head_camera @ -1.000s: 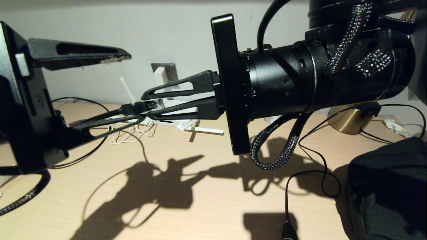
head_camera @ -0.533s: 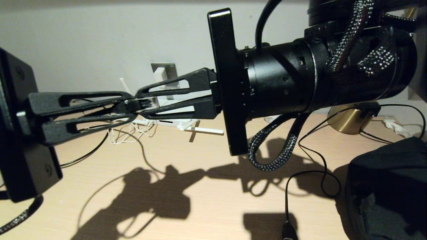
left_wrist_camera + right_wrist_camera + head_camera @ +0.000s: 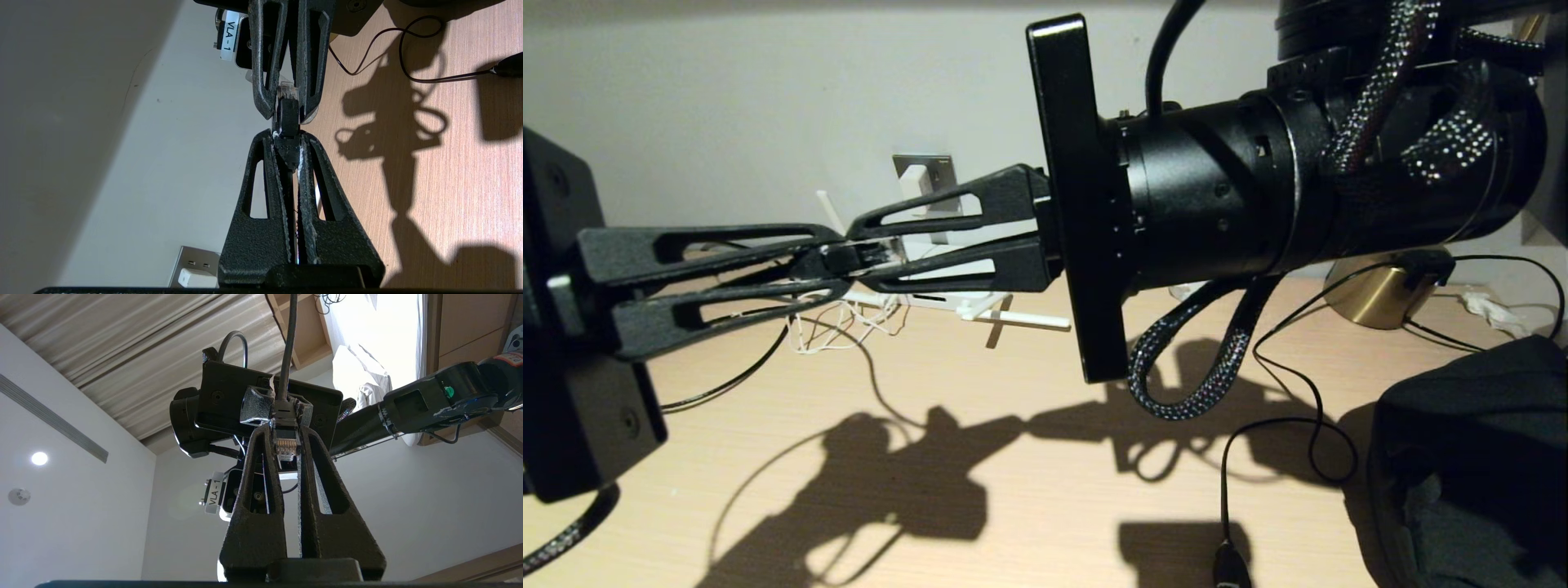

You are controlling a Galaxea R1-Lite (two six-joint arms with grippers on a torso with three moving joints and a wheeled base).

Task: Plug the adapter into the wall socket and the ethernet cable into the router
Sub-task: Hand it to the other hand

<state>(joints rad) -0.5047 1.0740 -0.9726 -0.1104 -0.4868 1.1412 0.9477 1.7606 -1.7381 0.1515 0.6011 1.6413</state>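
Note:
The ethernet cable (image 3: 288, 343) hangs in the air between both grippers, above the desk. My left gripper (image 3: 840, 261) comes in from the left and is shut on the black boot (image 3: 288, 143) just behind the plug. My right gripper (image 3: 856, 257) comes in from the right, tip to tip with it, and is shut on the clear plug (image 3: 284, 446), whose gold contacts face the right wrist camera. Behind them the white adapter (image 3: 915, 181) sits plugged into the grey wall socket (image 3: 941, 173). The white router (image 3: 956, 300) lies on the desk below the socket, mostly hidden by the fingers, with one antenna (image 3: 1033, 320) lying flat.
A tangle of thin white cord (image 3: 841, 325) lies by the router. A brass lamp base (image 3: 1372, 296) stands at the back right, its thin black cord (image 3: 1308, 425) looping over the wooden desk (image 3: 1013, 506). A dark bag (image 3: 1470, 465) fills the front right corner.
A second ago my left gripper was open with its fingers wide apart. It has turned and shut on the cable's boot. Both grippers have stayed at about the same height.

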